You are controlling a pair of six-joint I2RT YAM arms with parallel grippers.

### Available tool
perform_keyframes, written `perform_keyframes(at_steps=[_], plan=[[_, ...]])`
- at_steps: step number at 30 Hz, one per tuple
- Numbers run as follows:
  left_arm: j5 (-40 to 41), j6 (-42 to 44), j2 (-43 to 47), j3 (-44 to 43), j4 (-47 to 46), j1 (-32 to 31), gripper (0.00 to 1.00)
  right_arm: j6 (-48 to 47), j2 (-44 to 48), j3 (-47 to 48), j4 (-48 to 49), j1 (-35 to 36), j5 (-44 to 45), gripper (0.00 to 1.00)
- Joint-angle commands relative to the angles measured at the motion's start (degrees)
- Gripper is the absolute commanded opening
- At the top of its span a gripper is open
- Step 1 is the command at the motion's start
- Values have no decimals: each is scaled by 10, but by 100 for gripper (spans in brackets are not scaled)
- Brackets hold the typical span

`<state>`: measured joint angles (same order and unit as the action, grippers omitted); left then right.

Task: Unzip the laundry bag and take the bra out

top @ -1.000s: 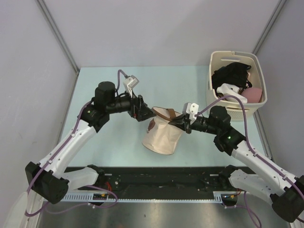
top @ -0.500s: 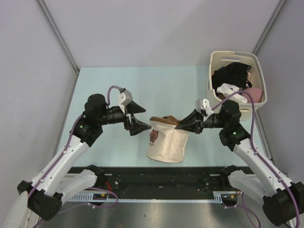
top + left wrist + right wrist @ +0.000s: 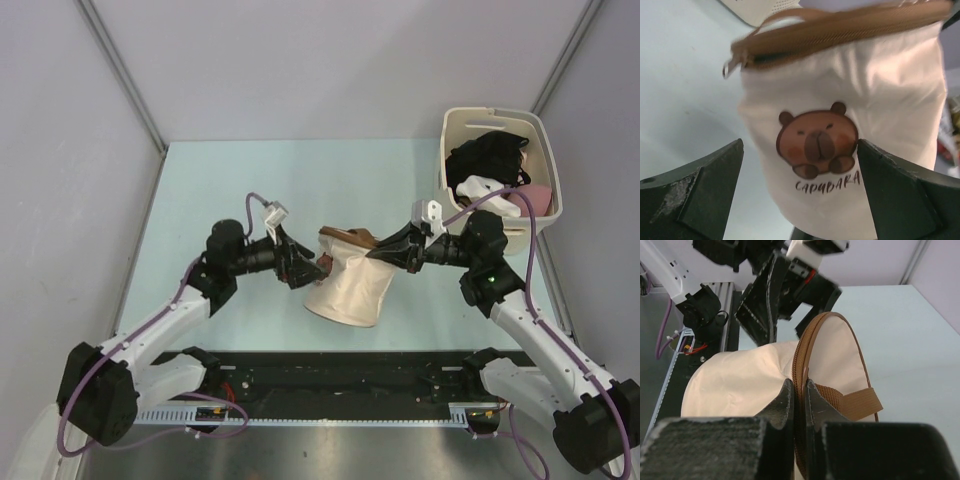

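Because the laundry bag is thin cream cloth with nothing stiff in it, it looks light and floppy: the wall creases and sags wherever it is not held, and pulling on 1 spot would likely drag the whole bag along rather than run the zip. The firmest parts to take hold of are the brown zipper trim round the rim and the small metal pull ring at its end, which is slim and probably easy to miss. By my reading, 1 side has to pin the trim while the other draws the pull.

The bag hangs over the middle of the counter, between the 2 arms, its base in the air and its rim tipped up toward the right. The zip looks closed, and no bra shows. The cream basket of dark clothes stands well apart at the far right corner.

The right tool is pinched nearly closed on the zipper trim, which runs edge-on between its fingers, so it has the bag by the rim. The left tool is spread as wide as it goes and grips nothing; its fingers flank the bag's side wall at the printed brown bear, and I cannot tell whether they touch the cloth
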<state>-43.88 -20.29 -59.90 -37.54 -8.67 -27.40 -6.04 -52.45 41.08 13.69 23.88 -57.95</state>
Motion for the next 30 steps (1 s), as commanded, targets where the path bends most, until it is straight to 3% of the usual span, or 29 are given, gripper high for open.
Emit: perform_keyframes(at_steps=[1,4,9,13,14,16,17,19,20,21,25,27,28,29,30], plan=[[12,-208,29,104,-246,2,100,1,13,-2,52,6,33,0],[13,-185,18,93,-191,7,100,1,23,-6,56,4,31,0],[-7,-225,-30,106,-260,9,100,3,35,-9,59,4,32,0],[-72,-321,-127,118,-441,9,100,13,35,-11,71,5,33,0],[-83,-377,-148,122,-538,9,97,15,34,-11,73,6,33,0],[-116,-442,-219,120,-631,9,84,17,34,-12,76,7,35,0],[-125,-518,-246,116,-695,9,64,17,34,-12,75,8,37,0],[-143,-597,-293,110,-878,9,35,10,36,-13,65,10,43,0],[-147,-654,-336,93,-904,9,9,7,37,-12,55,11,46,0],[-156,-663,-347,83,-902,9,0,-2,36,-12,49,12,50,0],[-142,-631,-334,94,-895,9,0,-30,43,-12,7,14,73,0],[-135,-605,-300,92,-824,10,0,-44,52,-13,-25,14,116,1],[-134,-558,-286,85,-777,10,0,-47,55,-13,-44,14,132,20],[-130,-525,-243,80,-727,11,0,-49,60,-12,-52,14,168,33],[-126,-484,-220,74,-580,10,0,-51,67,-13,-60,15,183,41]])
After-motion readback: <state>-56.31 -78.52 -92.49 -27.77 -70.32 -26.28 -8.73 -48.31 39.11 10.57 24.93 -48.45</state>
